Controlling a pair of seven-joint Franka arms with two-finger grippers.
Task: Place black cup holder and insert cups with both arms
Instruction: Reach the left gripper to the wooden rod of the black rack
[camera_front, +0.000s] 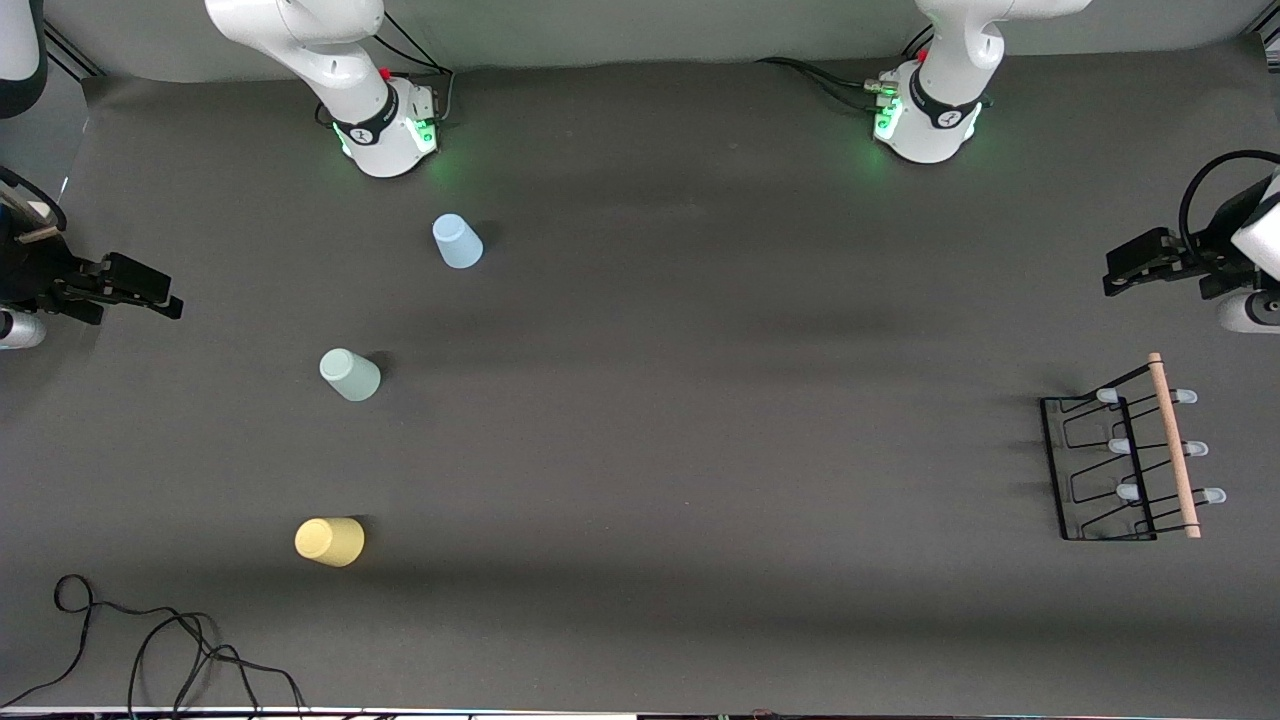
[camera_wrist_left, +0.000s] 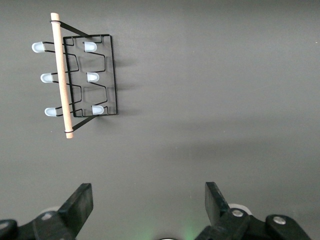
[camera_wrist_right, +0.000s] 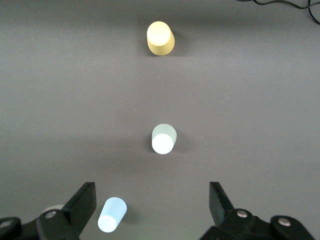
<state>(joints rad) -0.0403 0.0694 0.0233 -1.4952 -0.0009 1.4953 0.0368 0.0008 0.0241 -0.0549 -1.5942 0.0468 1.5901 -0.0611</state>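
The black cup holder (camera_front: 1125, 458) stands on the dark table (camera_front: 700, 400) at the left arm's end, at about four o'clock from the table's centre in the front view, its light wooden handle (camera_front: 1172, 445) running along the top and its six pale-blue-tipped pegs bare. The three cups wait well apart from it at the right arm's end, each standing upside down: the light blue cup (camera_front: 457, 241) at about ten o'clock from centre, nearest the robot bases; the pale green cup (camera_front: 349, 374) at nine o'clock; and the yellow cup (camera_front: 329, 541) at eight o'clock, nearest the front camera. The left gripper (camera_wrist_left: 148, 200) hangs in the air at the table's edge, at roughly one o'clock from the holder, its fingers spread wide and holding nothing; the right gripper (camera_wrist_right: 152, 202) hovers at the other edge near the cups, its fingers likewise apart and empty (the blue cup sits just inside its wrist view). The job appears to be at its very start, with no cup yet on a peg and the holder seemingly untouched. The next move likely calls for the left arm to descend over the wooden handle and close on it squarely, so that the rack can be carried toward the middle.
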